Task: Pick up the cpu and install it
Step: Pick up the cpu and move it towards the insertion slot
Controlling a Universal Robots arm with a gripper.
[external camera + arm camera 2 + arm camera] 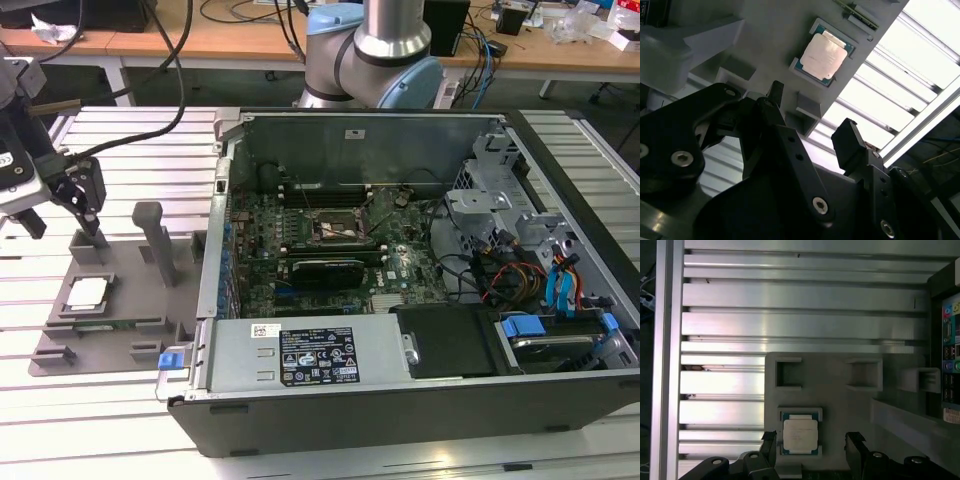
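Observation:
The cpu [87,293], a small square chip with a pale metal top, lies flat in a shallow pocket of the grey fixture plate [130,305] on the exterior view's left. My gripper [66,228] hangs open a little above the plate, slightly behind the chip, holding nothing. In the first wrist view the cpu [800,435] sits close to one of the two black fingertips [769,440], and the open gripper [811,442] is offset to one side of it. In the second wrist view the cpu [823,55] lies beyond the spread gripper [810,117]. The black-framed motherboard socket [340,228] sits inside the open computer case.
The open computer case [400,400] stands on the slatted metal table, right of the fixture plate in the exterior view. A tall grey post [152,235] and lower blocks rise from the plate near the gripper. The arm's base [375,50] stands behind the case.

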